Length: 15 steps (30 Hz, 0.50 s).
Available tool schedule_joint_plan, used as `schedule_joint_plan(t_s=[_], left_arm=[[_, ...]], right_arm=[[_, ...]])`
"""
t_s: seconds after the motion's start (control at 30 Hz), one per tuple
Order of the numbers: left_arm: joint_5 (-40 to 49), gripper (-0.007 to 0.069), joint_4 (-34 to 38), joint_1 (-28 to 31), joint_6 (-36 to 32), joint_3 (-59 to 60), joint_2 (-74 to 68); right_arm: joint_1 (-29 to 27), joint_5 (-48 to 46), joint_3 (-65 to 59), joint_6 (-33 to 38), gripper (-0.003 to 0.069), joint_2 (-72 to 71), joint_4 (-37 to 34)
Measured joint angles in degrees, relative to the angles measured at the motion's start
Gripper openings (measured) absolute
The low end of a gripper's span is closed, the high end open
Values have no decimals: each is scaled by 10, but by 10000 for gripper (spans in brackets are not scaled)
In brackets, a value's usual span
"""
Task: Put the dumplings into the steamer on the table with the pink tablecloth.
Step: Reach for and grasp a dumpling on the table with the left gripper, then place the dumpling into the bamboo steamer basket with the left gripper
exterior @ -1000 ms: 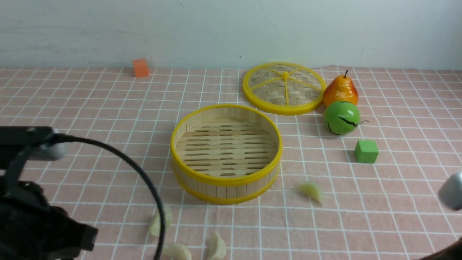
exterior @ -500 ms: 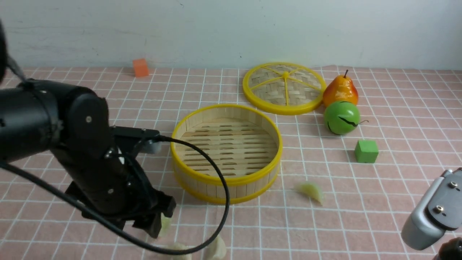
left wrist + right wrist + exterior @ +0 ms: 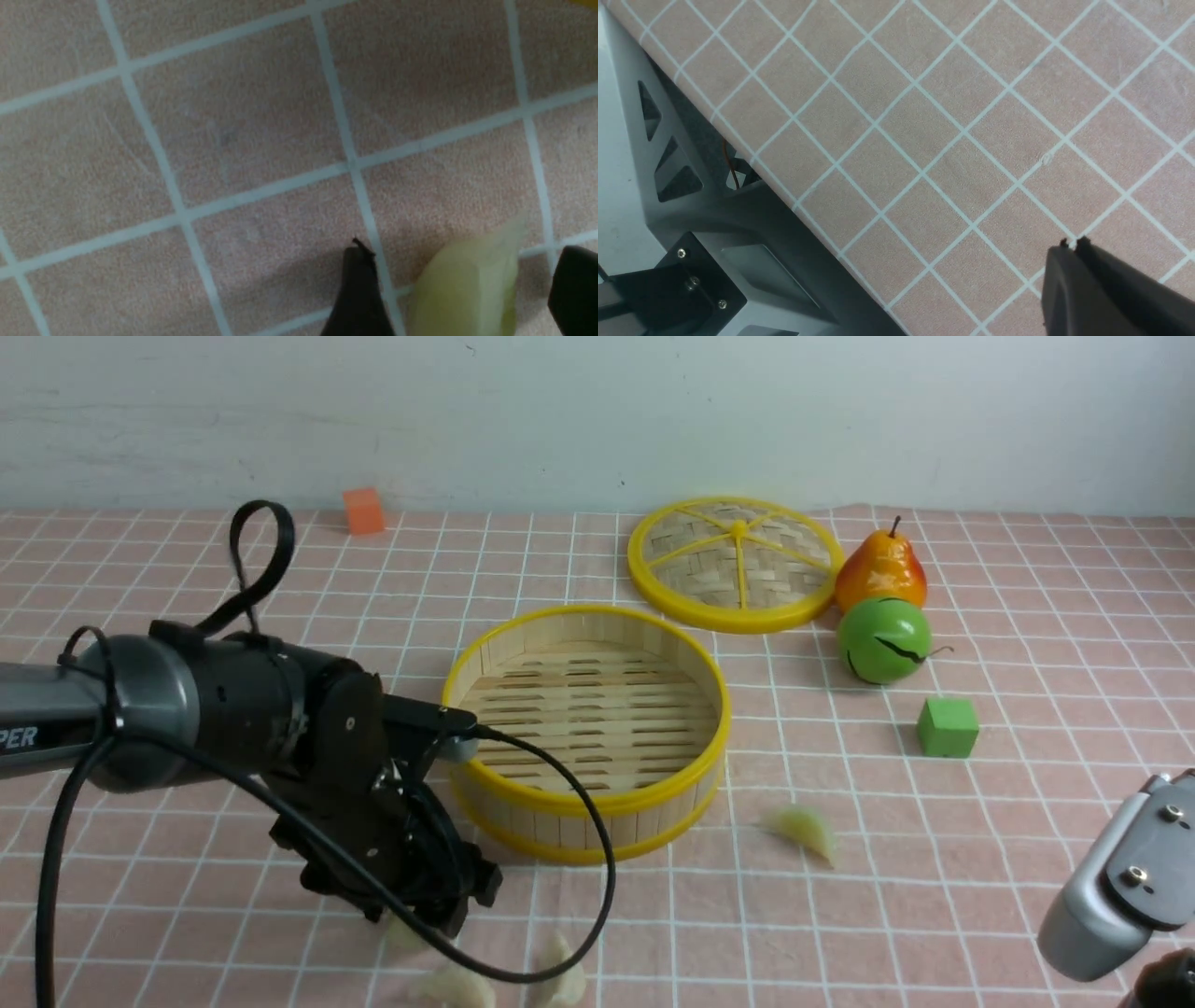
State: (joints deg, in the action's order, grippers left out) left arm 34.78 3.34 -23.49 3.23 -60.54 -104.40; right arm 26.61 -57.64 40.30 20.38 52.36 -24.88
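The steamer (image 3: pixel 581 801) stands empty in the middle of the pink tablecloth (image 3: pixel 1027 644) on the table. Near the front edge, my left gripper (image 3: pixel 428 915) is down on the cloth, left of the steamer. In the left wrist view it (image 3: pixel 462 284) is open, and a pale green dumpling (image 3: pixel 467 289) lies between the fingers (image 3: pixel 357 294) with a gap on each side. Two more dumplings (image 3: pixel 457 987) (image 3: pixel 560 978) lie just in front. Another dumpling (image 3: pixel 805 828) lies right of the steamer. My right gripper (image 3: pixel 1073 243) is shut and empty above the cloth.
The woven lid (image 3: pixel 735 563) lies behind the steamer, with a pear (image 3: pixel 880 569), a green apple (image 3: pixel 883 639) and a green cube (image 3: pixel 948 726) to its right. An orange cube (image 3: pixel 363 511) sits by the back wall. The right arm (image 3: pixel 1116 887) is at the front right corner, near the table edge (image 3: pixel 784 200).
My left arm swung in from the left and came down by the steamer. Its gripper opened and now straddles a dumpling. The right arm shifted a little sideways, then stayed put.
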Motion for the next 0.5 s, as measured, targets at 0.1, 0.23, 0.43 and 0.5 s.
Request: schedule_joint_plan(t_s=[0.1, 0.23, 0.43, 0.5], left_arm=[[5, 403, -8, 0, -2, -3, -3], [28, 241, -15, 0, -3, -15, -4], [154, 244, 2, 0, -3, -115, -4], [186, 244, 7, -3, -4, -166, 0]], right_arm=[[2, 12, 0, 0, 19, 0, 1], [2, 32, 0, 0, 22, 0, 0], [2, 49, 0, 0, 28, 0, 0], [2, 51, 0, 0, 29, 0, -1]])
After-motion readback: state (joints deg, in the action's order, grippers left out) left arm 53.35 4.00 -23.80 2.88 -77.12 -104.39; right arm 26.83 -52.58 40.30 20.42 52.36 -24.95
